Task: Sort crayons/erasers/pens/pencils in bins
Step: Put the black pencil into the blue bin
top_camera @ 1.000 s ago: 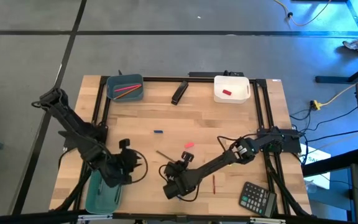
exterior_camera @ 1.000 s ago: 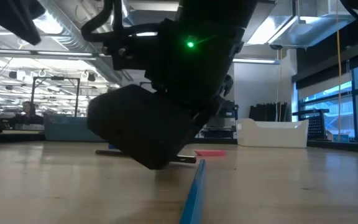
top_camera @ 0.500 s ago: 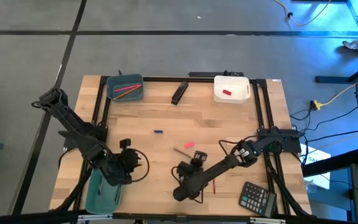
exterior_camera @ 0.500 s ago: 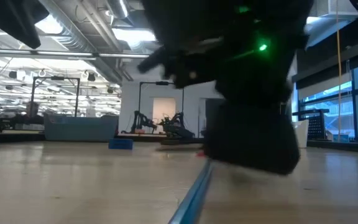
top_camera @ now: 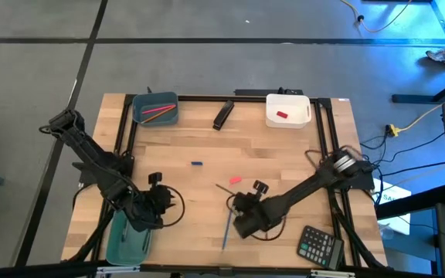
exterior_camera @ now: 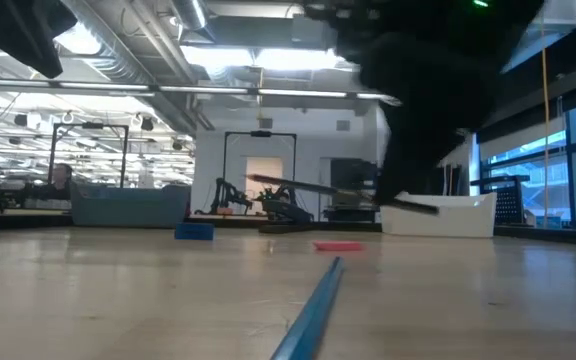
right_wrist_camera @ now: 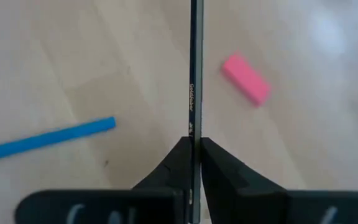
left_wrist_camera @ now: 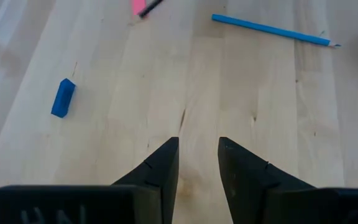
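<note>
Right wrist view gives us the best look: the right gripper [right_wrist_camera: 194, 148] is pinched tight on a slim dark grey pencil [right_wrist_camera: 195, 68], which sticks straight out past the fingertips above the light wooden worktop [right_wrist_camera: 73, 74]. Near it on the wood we've got a small pink eraser block [right_wrist_camera: 246, 78] and a long bright blue pencil [right_wrist_camera: 45, 139].

From the high view, that gripper [top_camera: 236, 202] sits mid-worktop toward the front edge, the blue pencil [top_camera: 226, 228] just beside it.

The left gripper [left_wrist_camera: 198, 155] hangs over bare wood with its fingers partly apart, holding nothing, next to the oblong teal bin [top_camera: 122, 241]. A little blue block [left_wrist_camera: 63, 98] lies ahead of it.

The squarish blue-grey bin [top_camera: 155, 109] holds pink-red sticks; the white rectangular bin [top_camera: 288, 110] has a red eraser [top_camera: 282, 115].
</note>
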`<act>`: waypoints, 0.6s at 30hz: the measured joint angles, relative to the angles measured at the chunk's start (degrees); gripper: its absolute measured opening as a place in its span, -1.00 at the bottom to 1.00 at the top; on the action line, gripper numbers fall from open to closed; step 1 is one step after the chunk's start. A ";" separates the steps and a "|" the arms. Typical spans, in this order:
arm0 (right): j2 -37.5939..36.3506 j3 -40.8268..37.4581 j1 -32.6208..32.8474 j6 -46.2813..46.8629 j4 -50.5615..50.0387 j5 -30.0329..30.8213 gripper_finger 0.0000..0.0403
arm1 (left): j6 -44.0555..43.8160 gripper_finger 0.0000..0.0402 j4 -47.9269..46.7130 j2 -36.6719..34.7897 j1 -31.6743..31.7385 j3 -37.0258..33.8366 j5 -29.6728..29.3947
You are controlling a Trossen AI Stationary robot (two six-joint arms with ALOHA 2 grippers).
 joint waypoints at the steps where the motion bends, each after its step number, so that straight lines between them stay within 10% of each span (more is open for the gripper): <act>1: -2.32 -3.65 -0.17 -1.37 4.20 -0.87 -0.83 | 0.01 -0.48 0.00 0.00 -0.04 0.00 -0.41; 9: -20.43 -26.52 -4.71 -12.29 26.40 -7.43 -0.83 | 10.40 -0.47 -0.05 0.00 6.40 0.00 -2.27; 18: -38.14 -49.71 -14.56 -24.60 51.11 -16.07 -0.83 | 40.39 -0.47 18.59 0.00 32.70 -3.14 12.10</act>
